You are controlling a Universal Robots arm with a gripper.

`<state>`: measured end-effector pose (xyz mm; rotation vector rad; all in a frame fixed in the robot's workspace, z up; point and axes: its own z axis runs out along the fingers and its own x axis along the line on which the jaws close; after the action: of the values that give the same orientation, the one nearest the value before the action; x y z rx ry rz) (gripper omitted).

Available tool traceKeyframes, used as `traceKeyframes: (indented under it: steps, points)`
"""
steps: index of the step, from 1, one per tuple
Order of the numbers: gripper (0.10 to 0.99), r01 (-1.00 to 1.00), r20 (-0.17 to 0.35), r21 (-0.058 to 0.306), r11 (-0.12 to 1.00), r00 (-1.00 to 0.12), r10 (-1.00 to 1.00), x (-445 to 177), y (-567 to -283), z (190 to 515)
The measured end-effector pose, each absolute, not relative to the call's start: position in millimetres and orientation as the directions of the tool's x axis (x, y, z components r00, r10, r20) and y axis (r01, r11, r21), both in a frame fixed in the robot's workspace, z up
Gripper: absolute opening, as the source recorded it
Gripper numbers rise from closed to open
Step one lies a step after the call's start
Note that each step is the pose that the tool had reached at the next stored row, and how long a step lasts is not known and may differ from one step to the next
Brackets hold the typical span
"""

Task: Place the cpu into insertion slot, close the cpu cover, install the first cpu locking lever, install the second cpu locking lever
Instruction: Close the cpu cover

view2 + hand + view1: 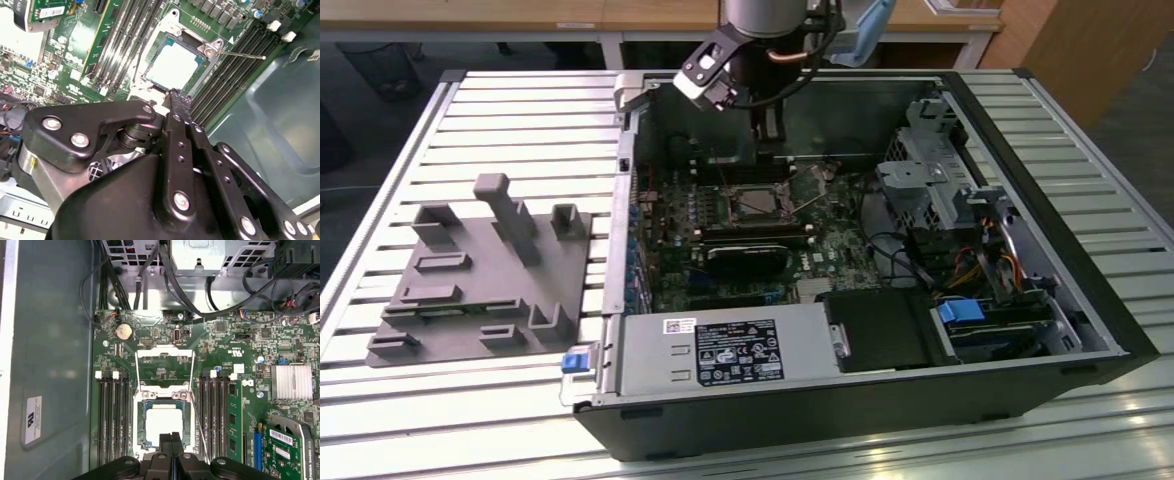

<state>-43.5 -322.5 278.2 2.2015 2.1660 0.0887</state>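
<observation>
Claw (171, 438) clenched, fingertips pressed together with nothing between them; the second wrist view shows the same, claw (176, 98) empty.

The cpu (164, 424) is seated flat in the insertion slot (142, 416), just ahead of the claw tips and not touching them as far as I can tell. Silvery face up, green rim showing in both wrist views; cpu (172, 67).

The cpu cover (165, 353) is swung open and lies back on the board, beyond the slot from the claw, with bare board visible through its window.

One locking lever (199, 432) stands unlatched, a thin wire running along the side of the slot out past the claw; its free end is clear in the second wrist view, lever (242, 54). Cannot make out a second lever with confidence.

Judgement: placing is done and cover closing is the step in hand. That calls for reaching past the chip to the far edge of the frame and folding it back toward the claw without dragging across the chip face or snagging the loose lever.
</observation>
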Motion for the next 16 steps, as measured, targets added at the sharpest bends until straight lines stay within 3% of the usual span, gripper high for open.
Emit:
traceKeyframes:
  steps: [16]
  points:
    - [0.106, 0.997, 0.004, 0.077, -0.016, 0.016, 1.0, -20, -324, 278]
